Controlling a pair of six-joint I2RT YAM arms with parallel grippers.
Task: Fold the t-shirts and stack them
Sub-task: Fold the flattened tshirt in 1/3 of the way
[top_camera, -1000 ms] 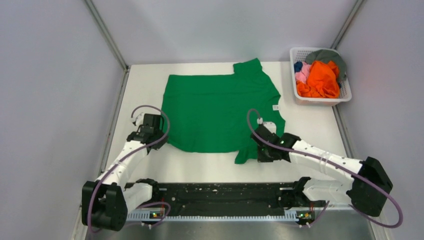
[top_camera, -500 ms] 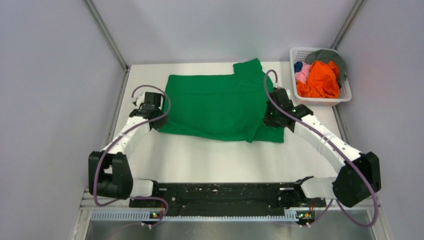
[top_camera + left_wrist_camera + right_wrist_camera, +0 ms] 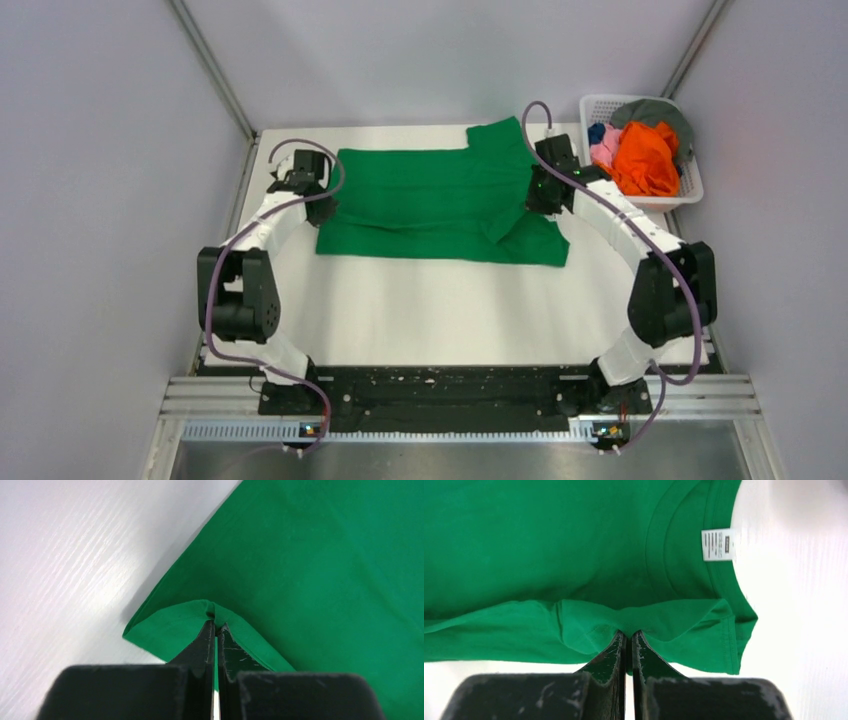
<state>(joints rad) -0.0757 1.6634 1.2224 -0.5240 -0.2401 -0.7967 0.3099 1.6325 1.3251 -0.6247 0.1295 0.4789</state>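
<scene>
The left tool is pinched shut on a corner fold of the soft bright green cloth t-shirt; the right tool is clamped on a bunched fold at its collar end. The shirt lies folded over on the white surface, just beside the white plastic lattice basket. Light and limp, it should sag between grips; hold edges at both ends.

My plain bright green cloth t-shirt is one solid colour, and its small tag is white with grey print. My left gripper and right gripper are black, scuffed pale. The table is white with faint grain. The white plastic lattice basket holds an orange t-shirt, a pink one, a blue one and a grey one.
</scene>
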